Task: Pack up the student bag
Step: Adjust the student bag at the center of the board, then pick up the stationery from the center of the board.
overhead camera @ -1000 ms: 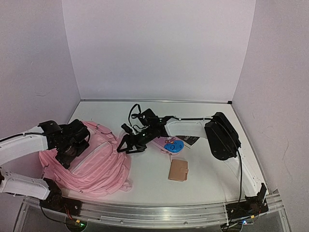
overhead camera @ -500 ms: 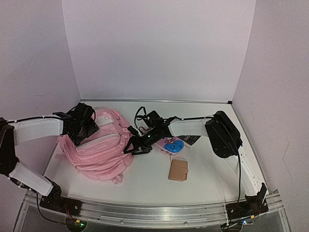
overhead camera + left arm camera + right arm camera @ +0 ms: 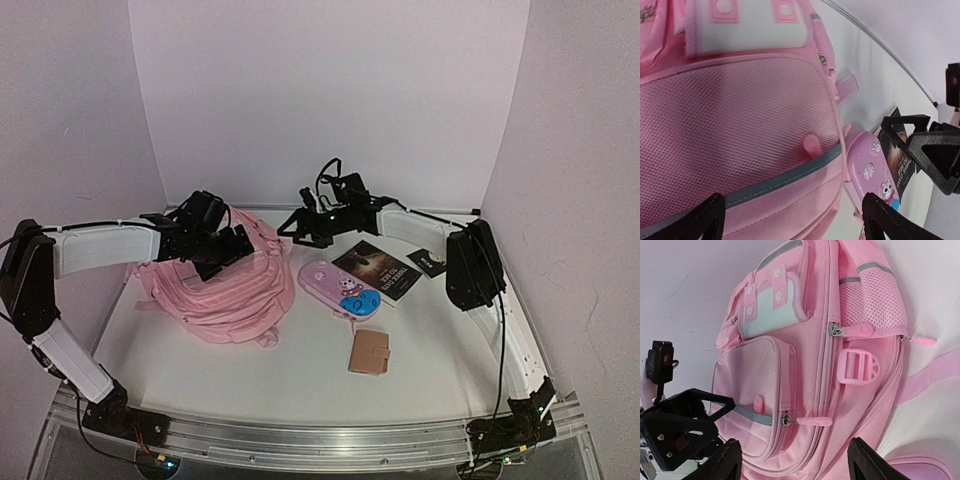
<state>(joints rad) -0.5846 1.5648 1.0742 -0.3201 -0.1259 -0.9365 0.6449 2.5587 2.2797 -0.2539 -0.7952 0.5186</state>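
top view, with both wrist views. the student bag [image 3: 228, 288] is lying front side up on the table [image 3: 300, 385], on its 9 o'clock half, with its zip pockets, mesh panel, grey stripe and pale snap-fastened patch facing the cameras. a pink strap is trailing off the bag's edge toward the 5 o'clock side.

the left gripper [image 3: 222, 248] is hovering over the bag's 11 o'clock edge. its fingers [image 3: 707, 220] are standing wide apart and are holding nothing; the left wrist view is showing mesh fabric and the grey stripe below them. whether they are touching the fabric cannot be told.

the right gripper [image 3: 300, 230] is reaching in from the 3 o'clock side and is hanging just beyond the bag's 1 o'clock corner. its jaws are likewise spread wide and are gripping nothing; the right wrist view is looking across the bag's front pockets, buckle and pink zip pulls.

a pink oval case [image 3: 341, 289] with a blue cartoon patch is lying just beside the bag at its 3 o'clock. a dark booklet [image 3: 380, 270] is lying at the case's 1 o'clock, a small black card [image 3: 432, 262] at the booklet's 3 o'clock, and a brown wallet [image 3: 369, 352] apart from the case at its 5 o'clock.
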